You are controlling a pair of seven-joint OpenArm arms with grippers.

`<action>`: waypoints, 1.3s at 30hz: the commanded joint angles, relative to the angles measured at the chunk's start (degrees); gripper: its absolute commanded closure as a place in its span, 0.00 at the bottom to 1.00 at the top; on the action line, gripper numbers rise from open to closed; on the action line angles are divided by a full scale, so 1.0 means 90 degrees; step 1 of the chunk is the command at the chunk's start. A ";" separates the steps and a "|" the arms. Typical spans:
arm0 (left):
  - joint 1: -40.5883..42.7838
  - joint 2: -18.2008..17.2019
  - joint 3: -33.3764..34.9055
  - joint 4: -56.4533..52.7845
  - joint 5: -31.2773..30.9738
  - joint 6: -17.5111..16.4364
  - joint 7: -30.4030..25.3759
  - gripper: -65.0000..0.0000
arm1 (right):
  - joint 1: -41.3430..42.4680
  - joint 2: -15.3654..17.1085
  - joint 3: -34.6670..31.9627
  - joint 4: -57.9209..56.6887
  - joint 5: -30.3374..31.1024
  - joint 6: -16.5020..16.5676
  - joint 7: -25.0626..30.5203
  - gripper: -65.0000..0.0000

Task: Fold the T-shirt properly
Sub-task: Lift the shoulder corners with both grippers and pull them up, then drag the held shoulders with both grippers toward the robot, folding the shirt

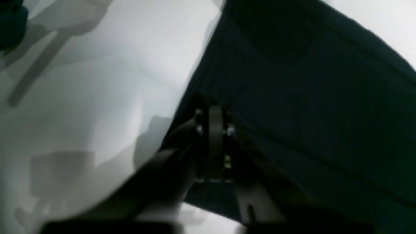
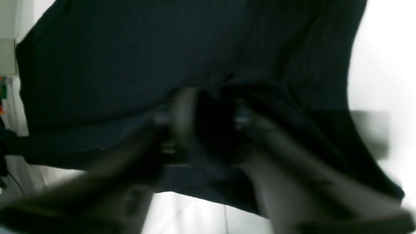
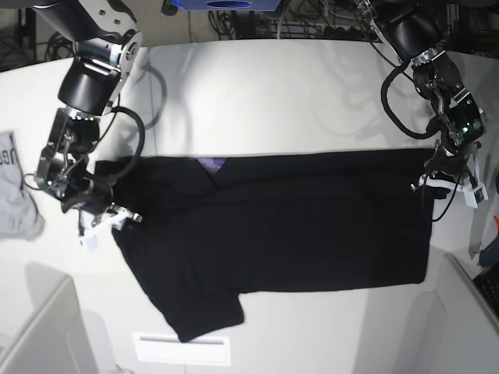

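The black T-shirt (image 3: 288,226) spans the frame's middle on the tabletop (image 3: 273,101). The left end effector (image 3: 437,178) pinches its right edge. The right end effector (image 3: 105,218) is opening at its left edge.

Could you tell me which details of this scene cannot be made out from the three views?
- Right gripper: motion blur in the right wrist view hides how much T-shirt is between its jaws.
- Shirt print: base view shows only a purple sliver at the fold.
- Grey garment: cut off by the base view's left edge.
- Left gripper: blurred against the dark cloth.
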 commanded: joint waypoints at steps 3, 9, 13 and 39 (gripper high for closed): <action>-0.0115 -0.0110 -0.0076 0.0181 -0.0013 -0.0020 -0.0147 0.49 | 0.0146 0.0063 0.0528 0.0161 0.0134 0.0002 0.0119 0.51; 0.0305 -0.0052 -0.0838 0.1187 -0.0629 -0.0059 -0.0147 0.31 | -0.0821 -0.0133 0.0958 0.2319 0.0143 0.0011 0.0089 0.51; 0.1233 -0.0052 -0.1502 0.1148 -0.2113 -0.0059 -0.0157 0.31 | -0.2013 -0.0631 0.1300 0.3912 0.0153 0.0002 0.0050 0.50; 0.0589 -0.0101 -0.0652 -0.1470 -0.1390 -0.0059 -0.0880 0.31 | -0.2189 -0.1188 0.1642 0.1245 0.0114 0.0002 0.1369 0.45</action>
